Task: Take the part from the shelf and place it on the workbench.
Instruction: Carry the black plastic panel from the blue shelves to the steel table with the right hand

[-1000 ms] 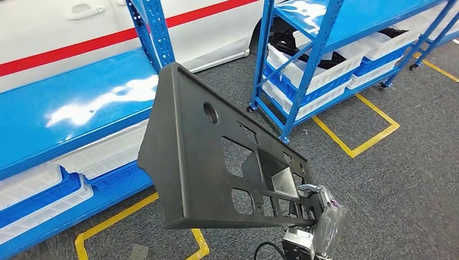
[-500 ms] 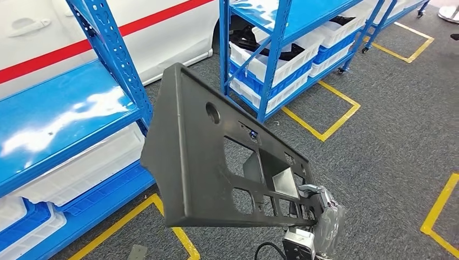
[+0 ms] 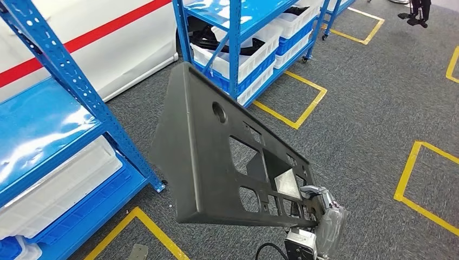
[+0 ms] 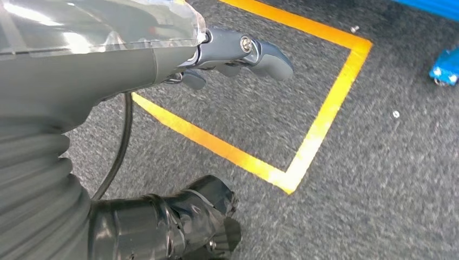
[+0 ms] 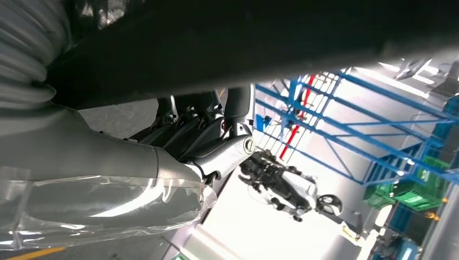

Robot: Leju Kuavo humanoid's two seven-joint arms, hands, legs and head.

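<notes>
A grey carpeted floor (image 3: 373,103) marked with yellow tape outlines (image 3: 295,105) spreads beneath the robot, with blue metal shelving on two sides. The part (image 3: 216,162), a large dark grey plastic panel with a round hole and several rectangular cut-outs, is off the shelf and held up in the air in front of the robot, tilted so that its long edge runs from upper left to lower right in the head view. The right hand (image 3: 319,203) grips the panel at its lower right corner; in the right wrist view its dark fingers (image 5: 200,127) are curled up against the panel's dark edge (image 5: 260,43). The left hand (image 4: 227,54) hangs over the carpet and a corner of yellow tape (image 4: 292,173), holding nothing, its fingers open and extended. To the left stands a blue shelf (image 3: 48,124) with white bins (image 3: 59,184) below it. Further back, a second blue rack (image 3: 238,32) holds white crates (image 3: 254,51) with dark items in them. Behind the shelves is a white car body (image 3: 108,49) with a red stripe.
</notes>
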